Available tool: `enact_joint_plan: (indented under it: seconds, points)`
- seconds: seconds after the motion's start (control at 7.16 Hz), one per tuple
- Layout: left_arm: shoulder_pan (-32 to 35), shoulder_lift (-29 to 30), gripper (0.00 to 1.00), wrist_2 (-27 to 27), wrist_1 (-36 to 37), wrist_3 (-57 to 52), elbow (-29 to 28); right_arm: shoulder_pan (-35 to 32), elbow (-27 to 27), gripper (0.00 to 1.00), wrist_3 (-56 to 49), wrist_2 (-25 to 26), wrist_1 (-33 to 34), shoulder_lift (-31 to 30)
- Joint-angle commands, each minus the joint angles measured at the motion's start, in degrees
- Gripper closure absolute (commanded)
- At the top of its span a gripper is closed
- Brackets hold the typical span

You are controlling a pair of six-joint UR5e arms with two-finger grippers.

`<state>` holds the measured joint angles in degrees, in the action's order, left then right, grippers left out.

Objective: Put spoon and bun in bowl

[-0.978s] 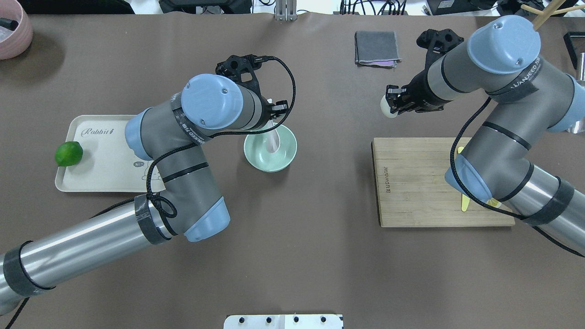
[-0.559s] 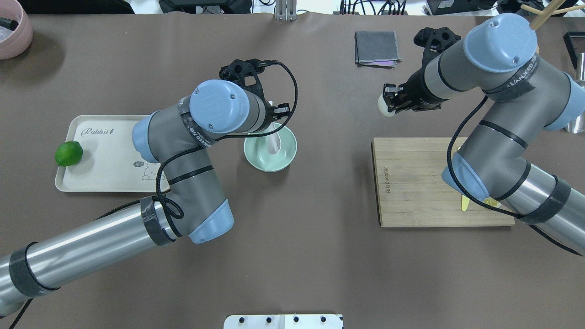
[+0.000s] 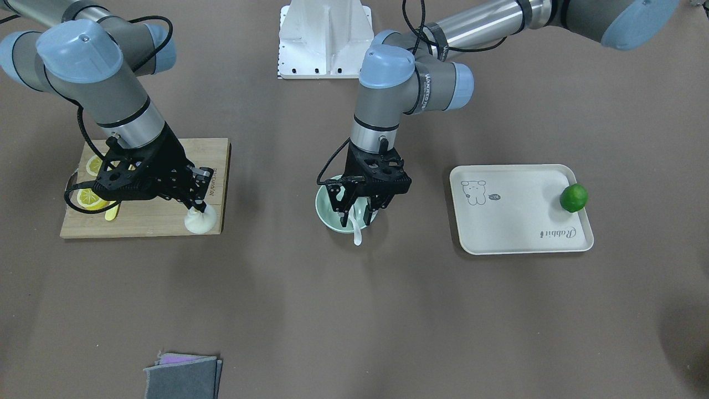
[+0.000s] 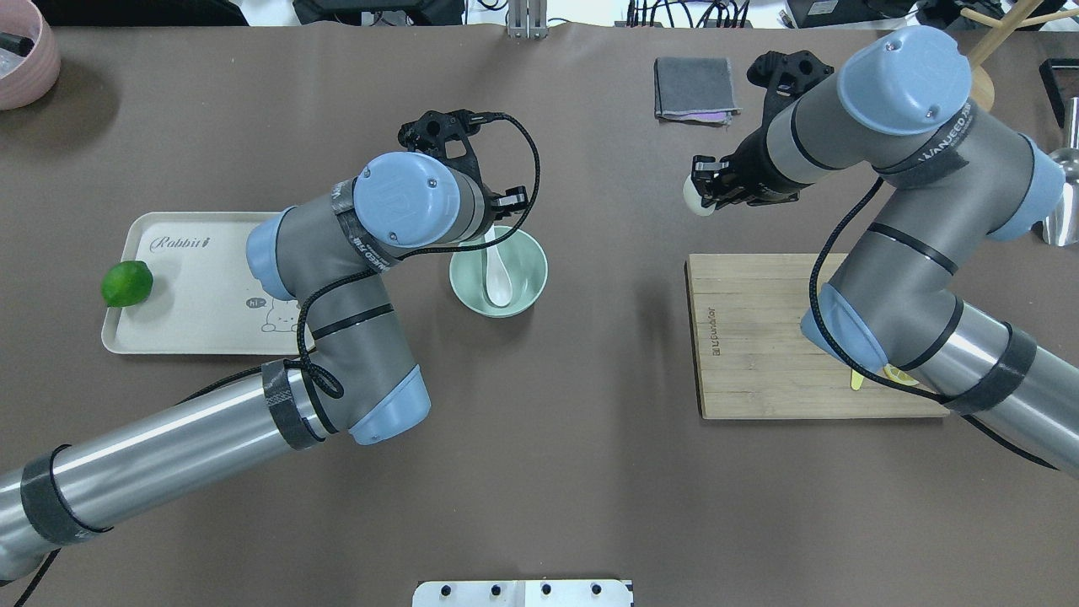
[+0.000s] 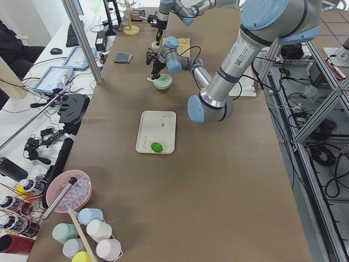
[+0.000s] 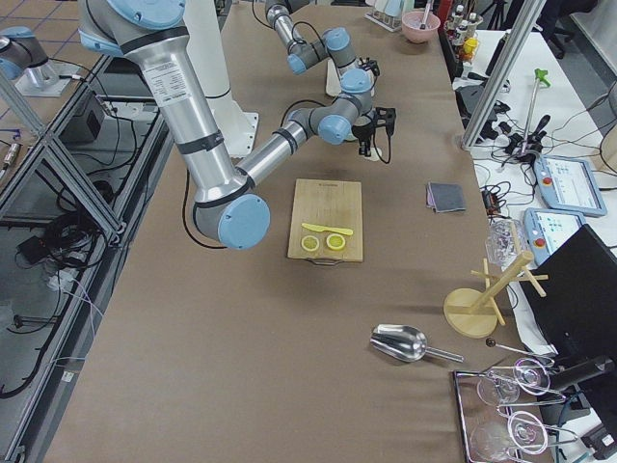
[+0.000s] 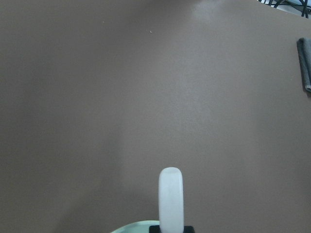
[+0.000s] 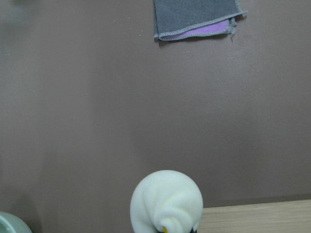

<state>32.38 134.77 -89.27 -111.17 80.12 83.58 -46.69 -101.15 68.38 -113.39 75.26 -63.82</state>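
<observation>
The pale mint-green bowl (image 4: 533, 253) stands mid-table; it also shows in the front view (image 3: 324, 213). My left gripper (image 3: 359, 213) hangs over it, opening to let go of the white spoon (image 4: 498, 285). The scoop is down in the bowl and the handle (image 7: 171, 194) sticks out over the far rim. My right gripper (image 4: 706, 192) is shut on the white bun (image 4: 695, 199) and holds it in the air near the cutting board's far left corner, well right of the bowl. The bun's yellow dot shows in the right wrist view (image 8: 166, 201).
A wooden cutting board (image 4: 759, 337) with lemon slices (image 3: 91, 198) and a yellow knife (image 3: 112, 212) lies under my right arm. A white tray (image 4: 194, 320) with a green lime (image 4: 126, 283) lies left of the bowl. A folded grey cloth (image 4: 695, 88) lies at the far side.
My right gripper has carried the bun a little to the left, towards the bowl. The spoon has gone from steeply tilted to lying lower in the bowl, scoop showing.
</observation>
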Motion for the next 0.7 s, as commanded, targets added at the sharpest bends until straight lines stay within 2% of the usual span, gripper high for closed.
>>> enact_joint_plan:
  seconds: [0.0,0.14,0.28,0.56]
  points:
    - [1.6,0.0,0.02,0.1,0.0,-0.6,1.0,1.4,3.8,1.0,2.4,0.4,0.9,5.8]
    - [4.8,-2.3,0.02,-0.6,0.1,-5.0,3.2,3.9,7.8,1.0,5.1,3.6,3.1,12.6]
    - [9.4,-7.1,0.02,-3.3,0.3,-12.3,7.0,6.9,11.3,1.0,6.8,7.5,4.0,17.2]
    - [22.2,-17.0,0.02,-14.4,0.6,-36.7,11.2,12.4,13.1,1.0,9.2,12.1,3.9,20.4]
